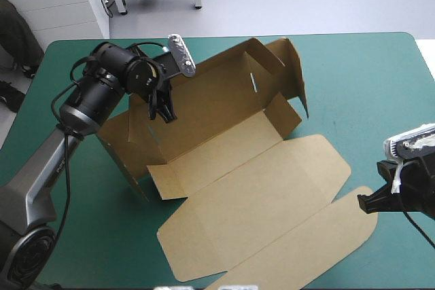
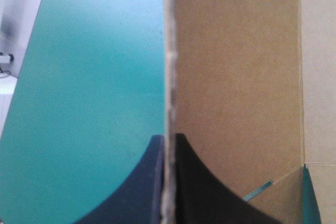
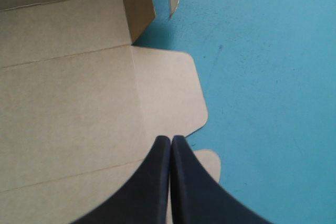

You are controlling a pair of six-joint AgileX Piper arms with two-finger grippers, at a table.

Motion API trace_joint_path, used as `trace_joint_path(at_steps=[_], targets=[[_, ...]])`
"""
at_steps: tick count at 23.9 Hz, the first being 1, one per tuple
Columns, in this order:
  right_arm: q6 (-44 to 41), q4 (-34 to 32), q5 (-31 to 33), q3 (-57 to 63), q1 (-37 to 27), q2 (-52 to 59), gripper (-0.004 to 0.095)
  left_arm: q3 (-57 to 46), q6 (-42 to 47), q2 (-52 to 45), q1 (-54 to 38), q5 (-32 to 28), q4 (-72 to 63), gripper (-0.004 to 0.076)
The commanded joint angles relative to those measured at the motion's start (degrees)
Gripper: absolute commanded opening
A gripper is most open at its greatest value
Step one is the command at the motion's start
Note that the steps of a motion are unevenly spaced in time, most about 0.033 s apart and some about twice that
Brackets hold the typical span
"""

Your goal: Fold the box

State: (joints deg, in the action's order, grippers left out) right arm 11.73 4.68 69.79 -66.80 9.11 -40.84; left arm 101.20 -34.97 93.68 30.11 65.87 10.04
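The brown box [image 1: 224,120] lies mid-table with its back and side walls raised and its lid [image 1: 272,202] flat toward the front edge. My left gripper [image 1: 163,110] is at the box's back wall. In the left wrist view that wall's edge [image 2: 168,77] runs straight up between the black fingers, and the left gripper [image 2: 169,145] is shut on it. My right gripper [image 1: 368,203] hovers at the lid's right corner. In the right wrist view the right gripper [image 3: 170,141] is shut and holds nothing, high above the lid's rounded flap [image 3: 173,93].
Bare teal-green cover [image 1: 367,100] stretches to the right of the box as far as the table's right edge. A narrower bare strip [image 1: 102,222] lies at the front left. The box's right end flaps [image 1: 292,73] stand up near the far edge.
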Motion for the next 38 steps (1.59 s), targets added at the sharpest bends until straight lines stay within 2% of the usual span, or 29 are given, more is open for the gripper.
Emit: trace_joint_path(at_steps=[1, 3, 6, 9, 13, 17, 21, 29, 32, 35, 38], targets=[[-1.45, -0.32, -2.73, -1.85, -0.2, 0.0, -0.0019, 1.25, -2.1, -2.59, 3.27, -5.49, 2.39, -0.0008], [-1.77, -0.32, -2.6, -1.85, -0.2, 0.0, -0.0019, 0.6, -3.96, -2.71, 4.55, -7.03, 2.39, -0.0008], [-2.92, -0.32, -2.11, -1.85, -0.2, 0.0, -0.0019, -4.0, -5.35, -4.21, 7.17, -14.31, 4.58, -0.0008], [-3.45, -0.32, -1.85, -1.85, -0.2, 0.0, -0.0018, -9.43, -7.44, -5.84, 8.43, -18.87, 5.19, -0.0008], [-4.15, -0.32, -1.85, -1.85, -0.2, 0.0, -0.0018, -21.01, -8.64, -11.38, 9.54, -32.91, 7.97, -0.0008], [-4.15, -0.32, -1.85, -1.85, -0.2, 0.0, -0.0018, -27.35, -8.91, -14.38, 9.54, -41.74, 9.62, -0.0008], [-4.23, -0.32, -1.85, -1.85, -0.2, 0.0, -0.0019, -29.44, -8.98, -14.38, 9.54, -47.95, 9.62, -0.0008], [-5.4, -0.32, -2.09, -1.85, -0.2, 0.0, -0.0019, -34.61, -9.21, -14.14, 9.69, -49.04, 12.29, -0.0008], [-6.36, -0.32, -2.09, -1.85, -0.2, 0.0, -0.0019, -34.7, -7.17, -14.14, 10.78, -47.12, 13.96, -0.0008], [-6.36, -0.32, -2.3, -1.85, -0.2, 0.0, -0.0019, -34.7, 1.05, -14.14, 12.9, -45.39, 23.19, -0.0008], [-6.8, -0.32, -2.3, -1.85, -0.2, 0.0, -0.0018, -34.7, 13.21, -14.04, 15.31, -41.66, 36.81, -0.0008]])
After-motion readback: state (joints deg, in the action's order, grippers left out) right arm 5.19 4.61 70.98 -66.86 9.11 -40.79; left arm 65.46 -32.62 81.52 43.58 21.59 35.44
